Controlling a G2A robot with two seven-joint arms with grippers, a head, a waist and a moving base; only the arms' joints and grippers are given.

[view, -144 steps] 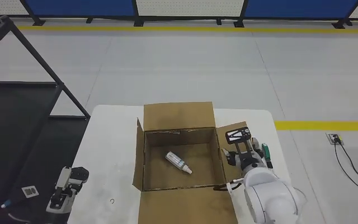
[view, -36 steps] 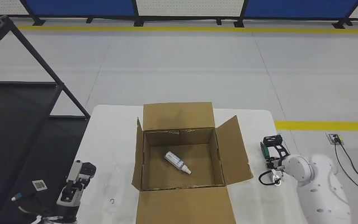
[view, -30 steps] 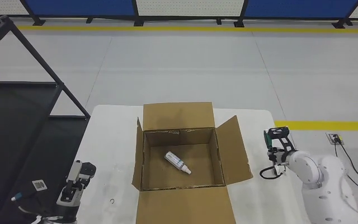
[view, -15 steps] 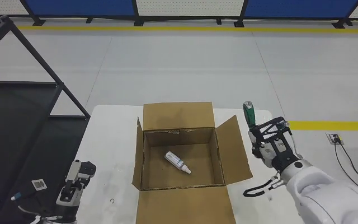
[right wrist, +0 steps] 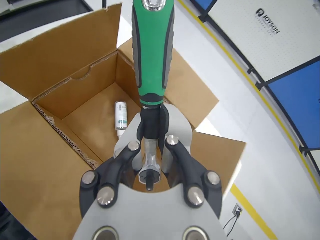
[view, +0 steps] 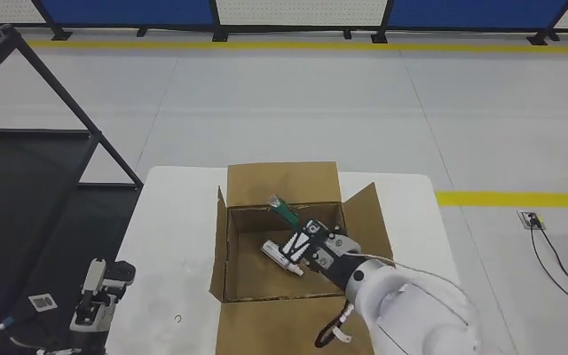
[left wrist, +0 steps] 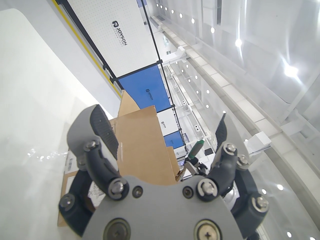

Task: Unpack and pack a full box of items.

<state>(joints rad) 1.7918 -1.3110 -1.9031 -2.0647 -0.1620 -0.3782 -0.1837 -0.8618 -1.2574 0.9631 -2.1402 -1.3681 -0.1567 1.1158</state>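
An open cardboard box (view: 232, 253) stands in the middle of the white table (view: 173, 235), flaps spread. A small white bottle (view: 277, 255) lies on its floor, also seen as the bottle (right wrist: 120, 117). My right gripper (view: 306, 241) hangs over the box's inside, shut on a green-handled ratchet wrench (right wrist: 152, 41) whose handle (view: 284, 210) points toward the back flap. My left gripper (left wrist: 165, 126) is open and holds nothing, down at the table's near left corner (view: 98, 297), facing the box (left wrist: 142, 146).
A black metal rack (view: 44, 169) stands left of the table. Bare table lies on both sides of the box. Beyond it are grey floor with yellow lines (view: 501, 198) and blue and white panels (view: 302, 11).
My right gripper, holding the wrench, swung from the table's right side up and over the right flap to above the box's inside. The left gripper shifted slightly.
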